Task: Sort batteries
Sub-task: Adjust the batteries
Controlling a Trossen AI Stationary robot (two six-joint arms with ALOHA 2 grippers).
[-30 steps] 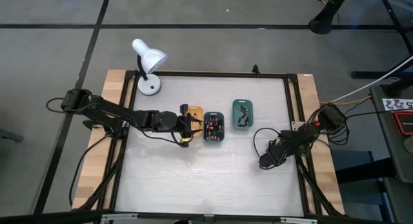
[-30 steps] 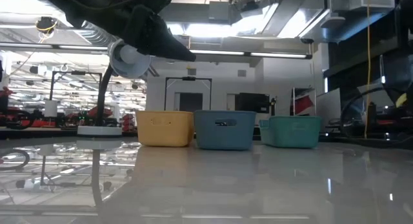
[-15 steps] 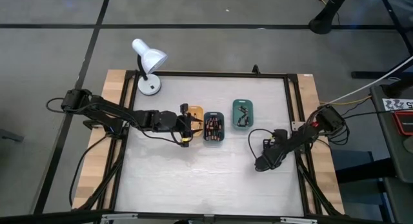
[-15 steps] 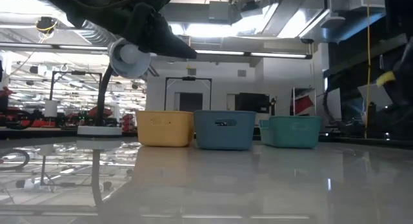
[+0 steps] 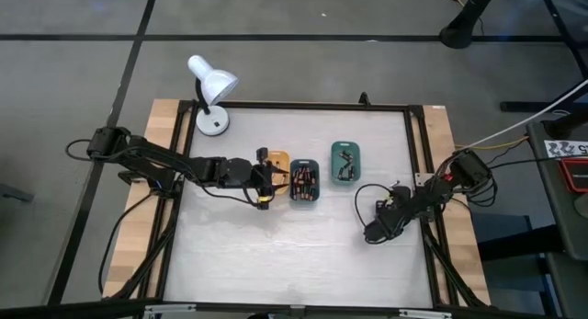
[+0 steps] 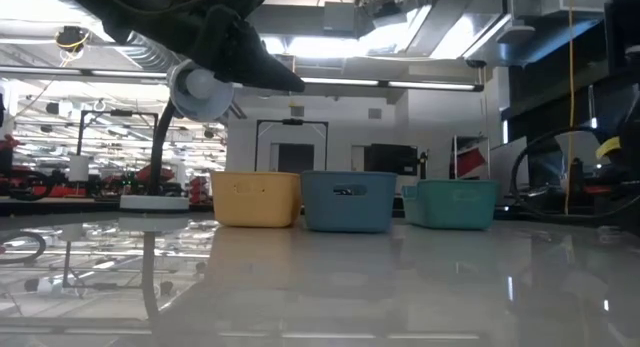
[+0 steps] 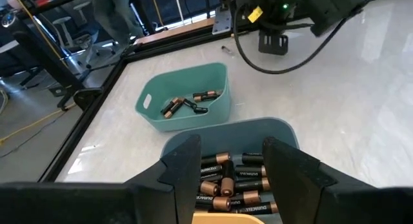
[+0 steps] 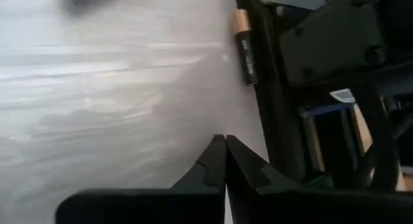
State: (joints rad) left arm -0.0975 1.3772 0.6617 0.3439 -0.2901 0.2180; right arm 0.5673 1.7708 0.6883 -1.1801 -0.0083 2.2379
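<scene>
Battery lies against table's black edge rail.

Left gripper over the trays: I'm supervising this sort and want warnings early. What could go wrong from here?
1. The left gripper hangs with open jaws over the yellow tray, just short of the blue one, where batteries lie packed close; a grab might catch two at once.
2. A stray battery lies by the table's frame, near the right gripper, whose jaws are shut; it could be overlooked or nudged under the frame.
</scene>
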